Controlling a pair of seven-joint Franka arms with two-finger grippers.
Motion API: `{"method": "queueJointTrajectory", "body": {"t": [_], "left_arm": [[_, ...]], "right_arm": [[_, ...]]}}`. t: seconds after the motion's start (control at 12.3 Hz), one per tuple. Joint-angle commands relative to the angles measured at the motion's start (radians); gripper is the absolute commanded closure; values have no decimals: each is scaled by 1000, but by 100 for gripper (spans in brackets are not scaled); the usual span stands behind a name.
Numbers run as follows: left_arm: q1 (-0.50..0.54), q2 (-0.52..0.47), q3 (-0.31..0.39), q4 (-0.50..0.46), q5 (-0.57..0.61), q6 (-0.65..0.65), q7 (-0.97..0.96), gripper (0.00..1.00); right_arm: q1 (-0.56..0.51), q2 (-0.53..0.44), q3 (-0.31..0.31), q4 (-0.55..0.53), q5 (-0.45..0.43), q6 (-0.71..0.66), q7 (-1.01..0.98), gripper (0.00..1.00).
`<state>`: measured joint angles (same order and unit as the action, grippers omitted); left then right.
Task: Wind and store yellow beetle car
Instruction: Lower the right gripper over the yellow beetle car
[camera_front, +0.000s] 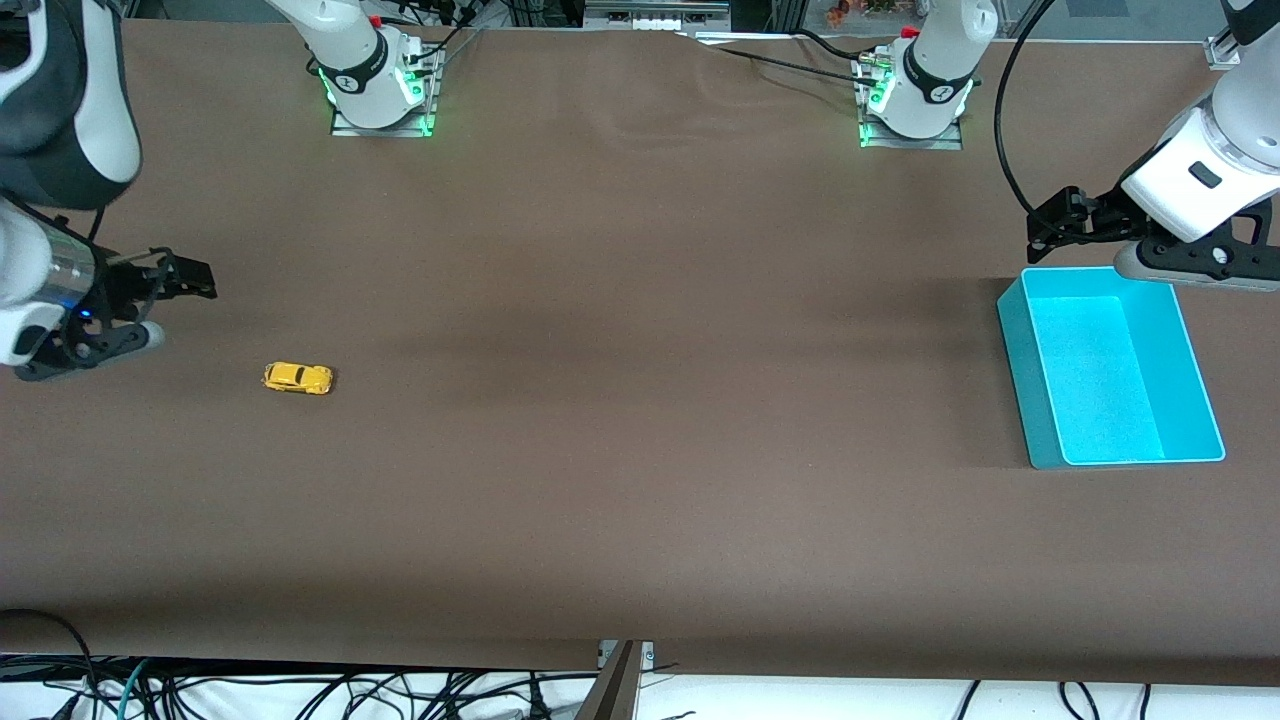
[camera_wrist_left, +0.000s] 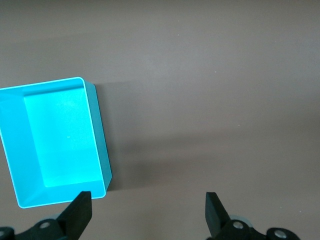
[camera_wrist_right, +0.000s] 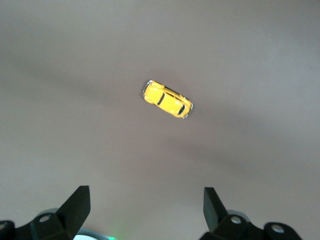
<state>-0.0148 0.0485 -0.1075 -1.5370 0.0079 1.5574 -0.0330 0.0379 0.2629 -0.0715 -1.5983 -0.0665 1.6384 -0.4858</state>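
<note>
1. The small bright-yellow beetle-shaped toy car (camera_front: 297, 378) is sitting on its wheels on the bare brown counter (camera_front: 640, 420), in the left part of the front view a little below mid-height, toward the right arm's end and well apart from the open cyan plastic bin (camera_front: 1040, 400) at the right of that view.
2. The right pincer (camera_front: 185, 280) is hanging released at the left edge of the front view, up and to the left of the car, holding nothing; in the right wrist view the car (camera_wrist_right: 167, 98) is showing above the gap between the fingers (camera_wrist_right: 77, 205).
3. The left pincer (camera_front: 1050, 225) is waiting released over the counter just above the bin's upper corner in the front view; its wrist view is showing the bin (camera_wrist_left: 97, 130) unoccupied.
4. The step in hand is likely the reach for the car.
5. To do it well, I would be bringing the right pincer squarely over the roof, turning the wrist so the fingers are crossing the car's narrow width, and lowering gently so the wheels are not rolling away.
</note>
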Motion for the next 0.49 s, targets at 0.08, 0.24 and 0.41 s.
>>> {"method": "queueJointTrajectory", "body": {"t": [0.08,0.24,0.41], "left_arm": [[1,13,-4,31,6,-22,1,0],[1,13,-4,31,6,-22,1,0],[1,13,-4,31,6,-22,1,0]], "right_arm": [[-6,-8,1,-138,-10,153,-264,0],[-10,-8,-4,-243,-9,288,-399,0],[-12,-8,-4,-343,-9,406,-480,0]]}}
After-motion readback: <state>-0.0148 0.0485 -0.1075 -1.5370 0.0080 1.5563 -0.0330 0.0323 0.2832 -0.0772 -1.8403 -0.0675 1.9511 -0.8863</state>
